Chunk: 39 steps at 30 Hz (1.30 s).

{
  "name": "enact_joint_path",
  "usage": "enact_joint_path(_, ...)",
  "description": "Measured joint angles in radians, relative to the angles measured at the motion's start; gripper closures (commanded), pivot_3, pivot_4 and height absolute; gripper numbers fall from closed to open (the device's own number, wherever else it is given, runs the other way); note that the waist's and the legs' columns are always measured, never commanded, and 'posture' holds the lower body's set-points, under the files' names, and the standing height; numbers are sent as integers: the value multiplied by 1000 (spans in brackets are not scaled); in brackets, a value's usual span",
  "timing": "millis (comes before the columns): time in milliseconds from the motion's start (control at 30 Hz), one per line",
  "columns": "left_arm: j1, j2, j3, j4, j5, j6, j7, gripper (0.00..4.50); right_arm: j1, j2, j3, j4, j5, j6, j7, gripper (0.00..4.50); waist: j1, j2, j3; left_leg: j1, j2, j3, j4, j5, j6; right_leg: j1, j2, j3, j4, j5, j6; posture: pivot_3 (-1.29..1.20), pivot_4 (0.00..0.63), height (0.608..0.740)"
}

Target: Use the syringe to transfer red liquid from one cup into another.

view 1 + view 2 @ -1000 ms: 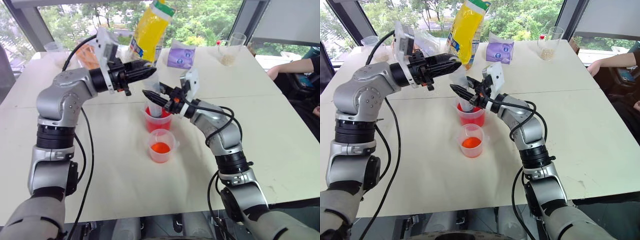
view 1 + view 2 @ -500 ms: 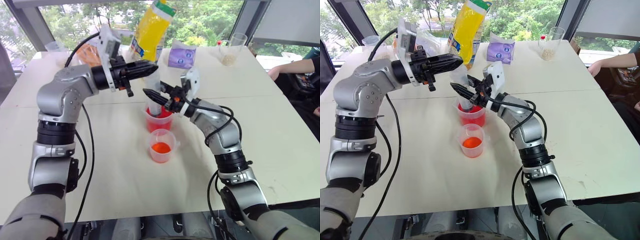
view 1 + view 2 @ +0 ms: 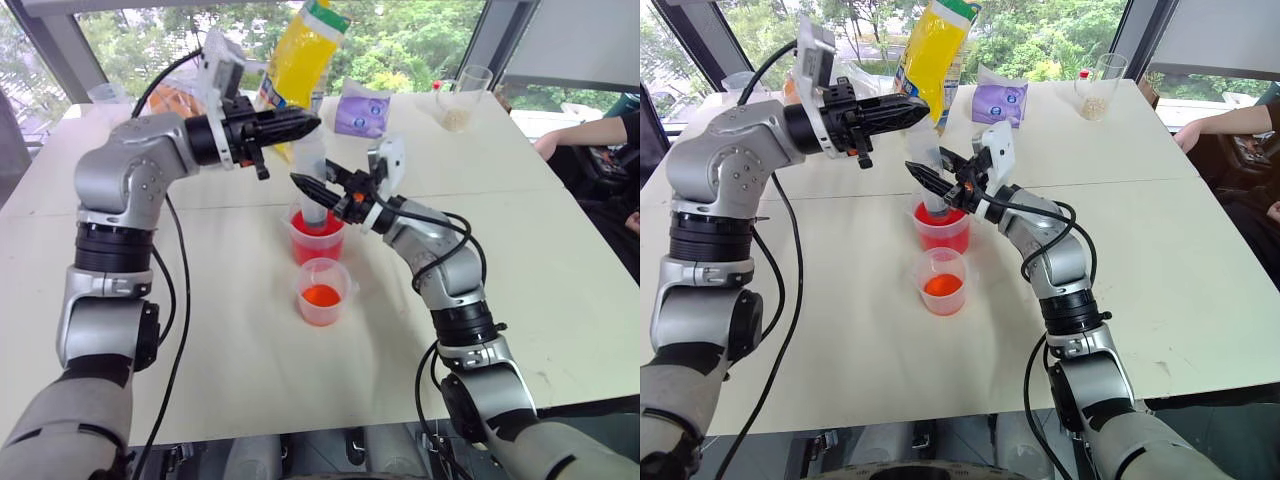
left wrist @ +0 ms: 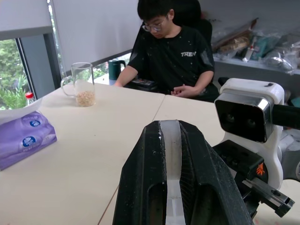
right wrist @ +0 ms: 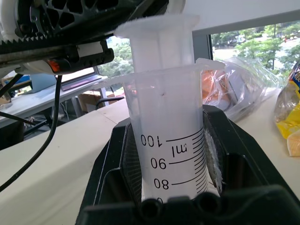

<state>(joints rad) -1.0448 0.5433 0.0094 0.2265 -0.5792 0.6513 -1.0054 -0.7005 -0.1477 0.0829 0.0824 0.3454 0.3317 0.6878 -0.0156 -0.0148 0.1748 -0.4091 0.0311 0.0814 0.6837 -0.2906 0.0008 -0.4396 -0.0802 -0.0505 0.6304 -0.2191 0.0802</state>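
We see the large clear plastic syringe [image 3: 316,190] standing upright in the wider clear plastic cup of deep red liquid [image 3: 317,240] on the white table [image 3: 560,260]. Our right claw [image 3: 305,186] is clamped on its barrel; our left claw [image 3: 300,124] is closed on the plunger top above. The smaller clear cup of orange-red liquid [image 3: 322,292] sits just in front of the wide cup.

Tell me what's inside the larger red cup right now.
Red liquid fills the larger cup, and the syringe stands in it, held by the right hand. Its tip is hidden below the liquid.
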Motion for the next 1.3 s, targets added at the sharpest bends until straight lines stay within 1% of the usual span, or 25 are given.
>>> enact_joint_path(500, -8, 4, 4, 1, 1, -11, -2, 4457, -8, -2, -4, -10, 1, 31, -1, 3075, 0, 0, 0, 0, 0, 0, 0, 0, 0, 0, 0, 0, 0, 0, 0, 0, 150, 740)
enact_joint_path(567, -8, 9, 10, -11, 0, -11, -1, 3599, -18, -8, -8, -21, 3, 43, -1, 3075, 0, 0, 0, 0, 0, 0, 0, 0, 0, 0, 0, 0, 0, 0, 0, 0, 150, 740)
enact_joint_path(600, -8, 14, 19, -15, 0, -12, 6, 3302, -22, -10, -8, -27, 4, 53, -1, 3075, 0, 0, 0, 0, 0, 0, 0, 0, 0, 0, 0, 0, 0, 0, 0, 0, 150, 740)
enact_joint_path(667, -6, 29, 43, -27, 0, -13, 9, 2345, -22, -18, -8, -36, 7, 68, -1, 3075, -2, 0, 0, 0, 0, 0, 0, 0, 0, 0, 0, 0, 0, 0, 0, 0, 150, 740)
enact_joint_path(700, -1, 37, 53, -40, 0, -15, 9, 1765, -24, -25, -12, -38, 11, 76, -2, 3075, -1, 0, 0, 0, 0, 0, 0, 0, 0, 0, 0, 0, 0, 0, 0, 0, 150, 740)
enact_joint_path(800, 28, 46, 63, -53, 0, -22, 8, 344, -51, -35, -24, -45, 23, 92, -7, 3075, -1, 0, 0, 0, 0, 0, 0, 0, 0, 0, 0, 0, 0, 0, 0, 0, 150, 740)
enact_joint_path(900, 62, 63, 67, -57, -2, -22, 2, 344, -73, -37, -32, -77, 33, 104, -12, 3075, -1, 0, 0, 0, 0, 0, 0, 0, 0, 0, 0, 0, 0, 0, 0, 0, 150, 740)
enact_joint_path(1033, 128, 120, 125, -107, -44, 8, -23, 344, -80, -41, -36, -82, 37, 110, -16, 3075, -4, 0, 0, 0, 1, 0, 0, 0, 0, 0, 0, 0, 0, 0, 0, 0, 150, 740)
enact_joint_path(1133, 174, 149, 147, -136, -68, 40, -28, 344, -81, -49, -48, -94, 61, 138, -20, 3075, -1, 0, 0, 0, 1, 0, 0, 0, 0, 0, 0, 0, 0, 0, 0, 0, 150, 740)
enact_joint_path(1200, 189, 163, 166, -141, -82, 57, -29, 344, -85, -67, -68, -136, 110, 191, -22, 3075, 4, 0, 0, 0, 1, 0, 0, 0, 0, 0, -1, 0, 0, 0, 0, 0, 150, 740)
enact_joint_path(1300, 188, 177, 182, -145, -93, 66, -29, 344, -90, -129, -133, -262, 280, 350, 1, 3075, 6, 0, 0, -1, 1, -1, 0, 0, 0, 0, -2, 0, 0, 0, 0, 0, 150, 740)
